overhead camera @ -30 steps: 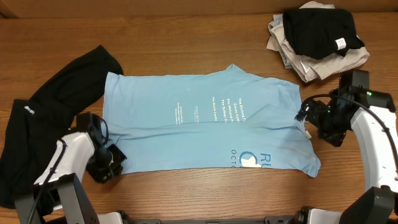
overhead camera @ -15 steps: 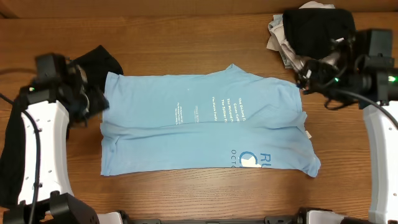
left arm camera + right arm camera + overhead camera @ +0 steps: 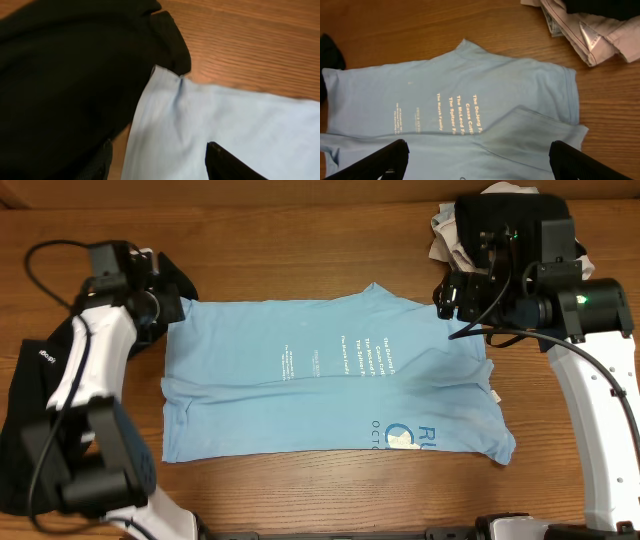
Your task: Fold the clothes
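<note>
Light-blue T-shirt lies flat on bench: thin soft knit, white lettering, shallow creases. Left gripper at its far-left corner, fingers spread, empty. Right gripper above far-right shoulder, fingers spread wide, empty. Best: pinch both far corners level, shirt only, since limp black garment touches left corner. Then carry edge toward near hem. Folded pile beyond right shoulder.

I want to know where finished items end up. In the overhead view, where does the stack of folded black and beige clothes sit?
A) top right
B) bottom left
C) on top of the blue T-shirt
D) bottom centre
A: the stack of folded clothes lies at the top right of the overhead view, beyond the corner of the light-blue T-shirt and not on it.
</note>
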